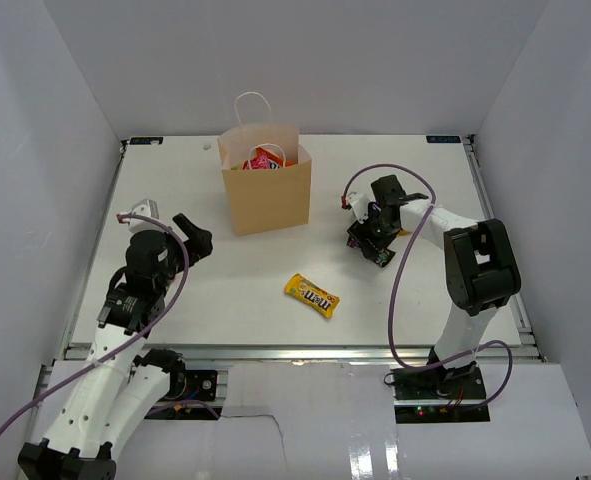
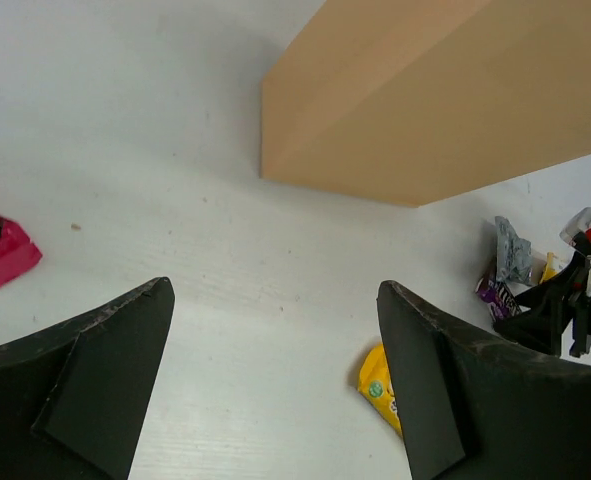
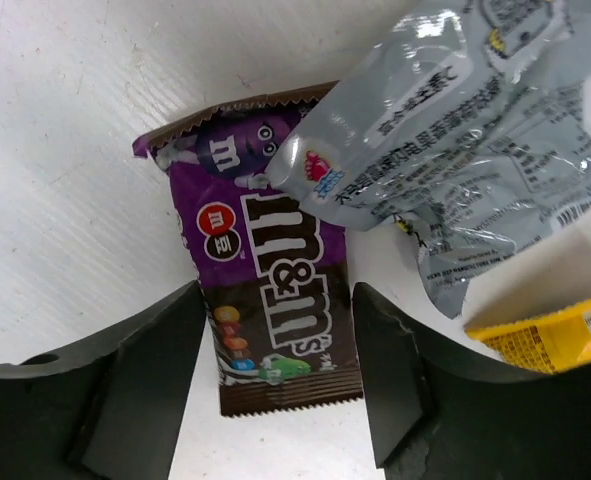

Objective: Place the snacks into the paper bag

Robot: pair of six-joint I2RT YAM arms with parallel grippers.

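My right arm folds down right of the far-centre paper bag (image 1: 267, 195), right gripper (image 3: 275, 300) straddling a purple candy packet (image 3: 287, 262), grasp unclear; my left gripper (image 1: 197, 238) hovers released, left of the bag.

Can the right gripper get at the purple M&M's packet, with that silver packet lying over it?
Probably yes. The right gripper has a finger on either side of the bare lower half of the purple M&M's packet. The silver packet covers only one upper corner, though it might drag along.
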